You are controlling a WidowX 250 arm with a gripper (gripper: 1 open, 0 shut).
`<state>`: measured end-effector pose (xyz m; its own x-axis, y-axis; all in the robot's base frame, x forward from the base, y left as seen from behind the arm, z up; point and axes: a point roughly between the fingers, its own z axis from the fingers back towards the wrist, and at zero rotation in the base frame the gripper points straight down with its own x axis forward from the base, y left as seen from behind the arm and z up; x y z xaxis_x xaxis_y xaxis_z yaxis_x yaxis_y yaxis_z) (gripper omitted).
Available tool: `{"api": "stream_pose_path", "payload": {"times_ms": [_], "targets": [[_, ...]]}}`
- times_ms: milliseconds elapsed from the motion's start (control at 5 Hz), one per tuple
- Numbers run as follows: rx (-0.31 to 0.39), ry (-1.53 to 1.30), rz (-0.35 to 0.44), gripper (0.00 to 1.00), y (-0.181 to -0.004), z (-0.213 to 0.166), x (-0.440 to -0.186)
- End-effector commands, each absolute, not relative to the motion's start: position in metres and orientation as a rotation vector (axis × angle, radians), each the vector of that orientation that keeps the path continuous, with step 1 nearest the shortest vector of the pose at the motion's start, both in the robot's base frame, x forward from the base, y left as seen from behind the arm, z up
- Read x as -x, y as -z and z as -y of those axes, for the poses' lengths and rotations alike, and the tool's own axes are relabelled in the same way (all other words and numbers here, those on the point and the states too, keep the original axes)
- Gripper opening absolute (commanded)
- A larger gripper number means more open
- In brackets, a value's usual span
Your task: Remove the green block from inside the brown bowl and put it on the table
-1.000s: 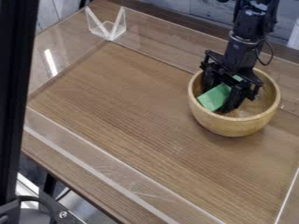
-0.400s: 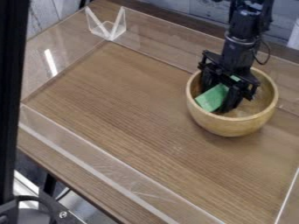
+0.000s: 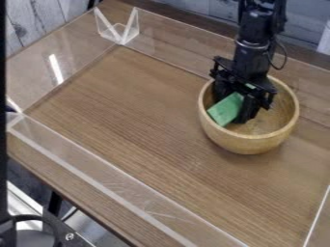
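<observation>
The brown bowl (image 3: 249,127) sits at the right side of the table (image 3: 129,116). Inside it lies the green block (image 3: 229,109), tilted against the bowl's left inner wall. My black gripper (image 3: 242,95) reaches down from above into the bowl, its fingers shut on the green block's upper end. The block's top part is hidden by the fingers.
Low clear acrylic walls (image 3: 77,159) border the tabletop. A clear acrylic bracket (image 3: 116,26) stands at the back left corner. A dark vertical post runs down the far left of the view.
The view has shifted slightly; the gripper, block and bowl appear a little further left. The grip on the block is unchanged.
</observation>
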<state>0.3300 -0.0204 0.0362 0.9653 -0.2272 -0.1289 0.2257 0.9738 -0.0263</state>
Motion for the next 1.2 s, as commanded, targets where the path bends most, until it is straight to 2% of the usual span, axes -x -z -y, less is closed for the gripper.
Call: {"api": "stream_pose_path", "payload": {"times_ms": [0, 600, 1000], "targets": [[-0.011, 0.225, -0.013, 0.0, -0.074, 0.012, -0.337], [-0.048, 0.249, 0.057, 0.0, -0.101, 0.014, -0.325], [0.006, 0.31, 0.077, 0.0, -0.087, 0.028, -0.337]]}}
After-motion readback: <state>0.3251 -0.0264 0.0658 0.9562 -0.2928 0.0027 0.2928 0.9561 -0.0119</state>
